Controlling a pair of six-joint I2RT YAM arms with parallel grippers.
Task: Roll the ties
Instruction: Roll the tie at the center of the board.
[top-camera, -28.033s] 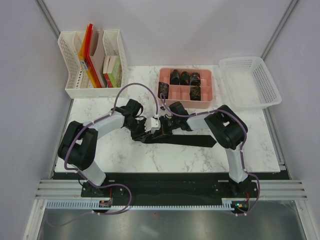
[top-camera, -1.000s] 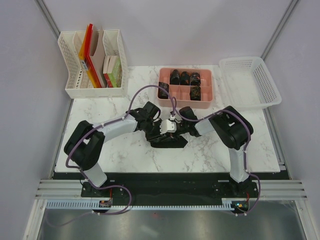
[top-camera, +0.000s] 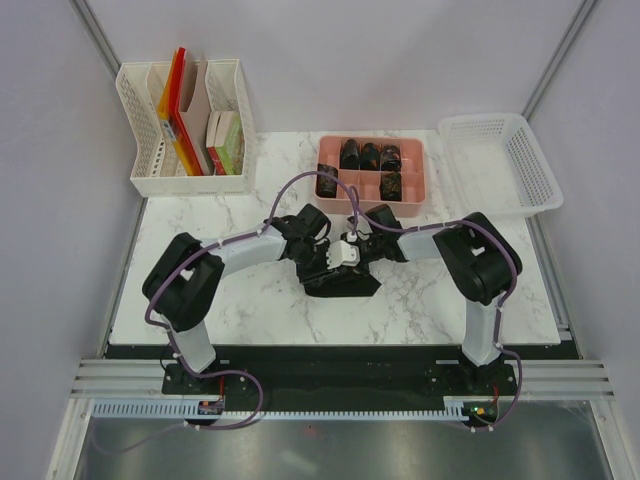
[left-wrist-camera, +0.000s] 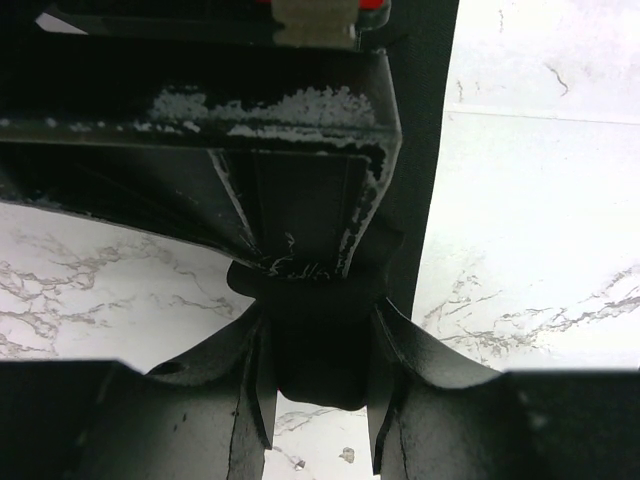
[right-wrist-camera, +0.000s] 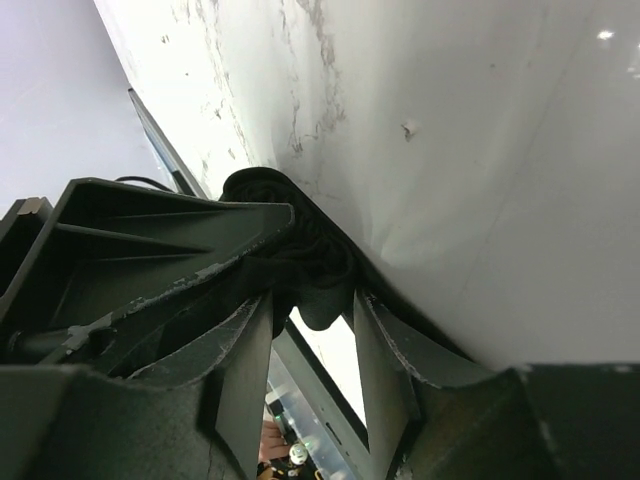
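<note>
1. The tie (top-camera: 340, 283), mostly rolled, is laid on the table (top-camera: 230, 300) between both arms.
2. It is pinched by the half-closed left gripper (left-wrist-camera: 320, 335), so that it cannot unwind.
3. The right gripper (right-wrist-camera: 312, 300) is seen parted loosely around the tie's end, judged ready for regripping.

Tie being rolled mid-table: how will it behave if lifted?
Likely floppy: the tie is soft fabric, bunched in folds between the left fingers. Probably light, and the coil may unroll once released.

No text or number is legible; covers (top-camera: 228, 140) in the rack (top-camera: 190, 185) are too small.
</note>
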